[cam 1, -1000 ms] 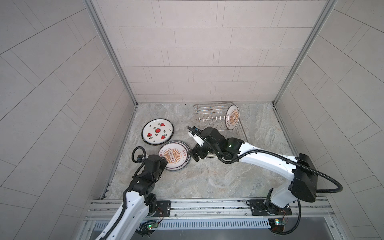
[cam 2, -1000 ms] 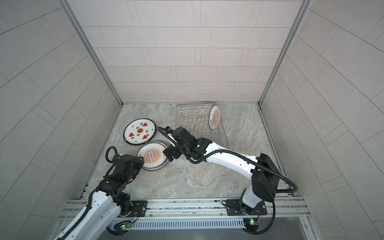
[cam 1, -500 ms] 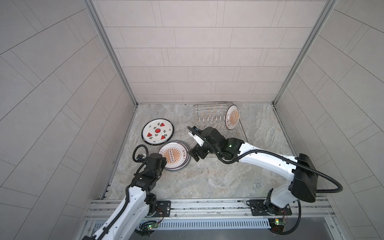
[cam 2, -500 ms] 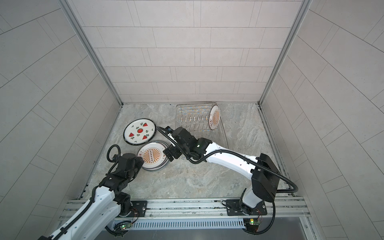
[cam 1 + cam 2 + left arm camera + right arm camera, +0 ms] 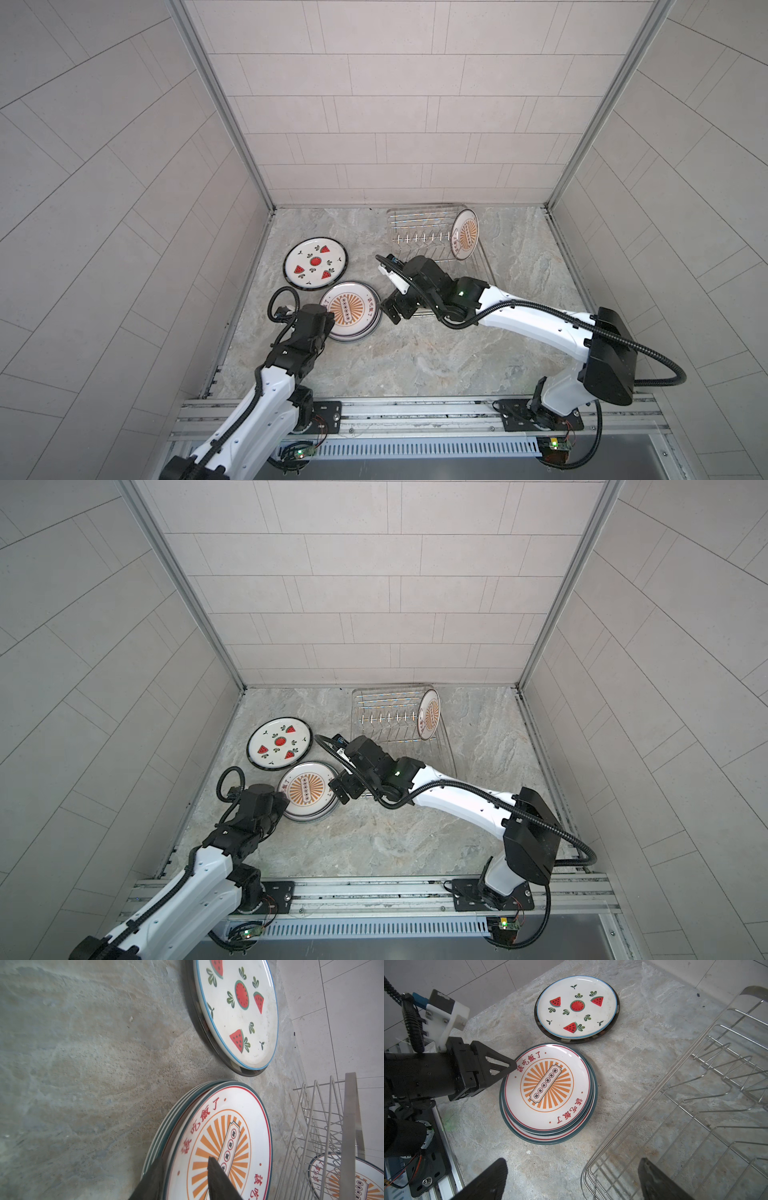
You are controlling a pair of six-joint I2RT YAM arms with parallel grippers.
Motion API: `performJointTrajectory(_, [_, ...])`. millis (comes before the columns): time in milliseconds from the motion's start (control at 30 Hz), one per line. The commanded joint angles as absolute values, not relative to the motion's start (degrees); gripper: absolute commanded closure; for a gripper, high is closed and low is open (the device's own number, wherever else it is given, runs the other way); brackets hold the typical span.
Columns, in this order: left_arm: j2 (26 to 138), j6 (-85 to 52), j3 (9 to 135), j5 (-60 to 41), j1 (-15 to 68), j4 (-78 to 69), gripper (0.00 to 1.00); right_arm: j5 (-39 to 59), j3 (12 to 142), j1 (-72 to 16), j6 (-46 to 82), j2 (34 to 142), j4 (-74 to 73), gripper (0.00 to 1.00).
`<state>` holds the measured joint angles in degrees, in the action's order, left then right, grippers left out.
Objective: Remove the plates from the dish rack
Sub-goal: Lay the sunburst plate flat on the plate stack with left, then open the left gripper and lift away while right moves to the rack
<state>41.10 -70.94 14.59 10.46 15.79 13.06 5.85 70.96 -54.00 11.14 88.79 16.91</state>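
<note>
the dish rack [image 5: 419, 226] sits at the back of the marbled tabletop [image 5: 415, 365], right of centre in both top views. one racked plate [image 5: 464, 235], with an orange sunburst, stands on edge at the rack's right end, held among the upright prongs. the left wrist view catches it too, seen through the wires.

the other plates lie face up on the tabletop, left of the rack. nearest the left wall is the watermelon plate [image 5: 576, 1005], resting on a darker plate [image 5: 610, 1032] whose rim shows round its edge. just in front of it, close but not touching, is the sunburst stack [image 5: 548, 1086], several plates deep, their teal and red rims stepped slightly out of line.

the left claw [image 5: 510, 1070] is at the stack's rim on the side towards the robot's base, by the red characters. in the left wrist view one of its fingers [image 5: 220, 1184] lies over the face of the top plate and the other runs down outside the stack's edge, so the rim sits between them. the fingers are partly apart; i cannot tell whether they pinch the plate or only straddle it.

the right claw [image 5: 392, 309] hangs low between the sunburst stack and the rack's near left corner. its fingers [image 5: 488, 1180] are spread wide with nothing between them, one over bare tabletop, the other over the rack's corner wires.
</note>
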Motion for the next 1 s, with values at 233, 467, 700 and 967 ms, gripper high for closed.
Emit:
performJointTrajectory(233, [40.4,-70.5,16.5,15.0,15.6,15.0,0.60,2.7,68.3,-54.2,11.1,84.4,13.3,0.01])
performJointTrajectory(467, [33.7,-66.3,16.5,16.5,15.6,14.0,0.45,-0.9,62.8,-52.0,13.8,77.9,8.9,0.00])
performJointTrajectory(700, [33.8,-56.8,15.1,3.6,15.9,-1.5,0.00,-2.2,56.5,-46.1,17.1,68.6,5.9,0.00])
performJointTrajectory(967, [43.7,-49.4,14.5,-9.3,19.2,-23.9,0.00,-8.7,59.9,-37.8,19.1,69.4,13.0,0.00])
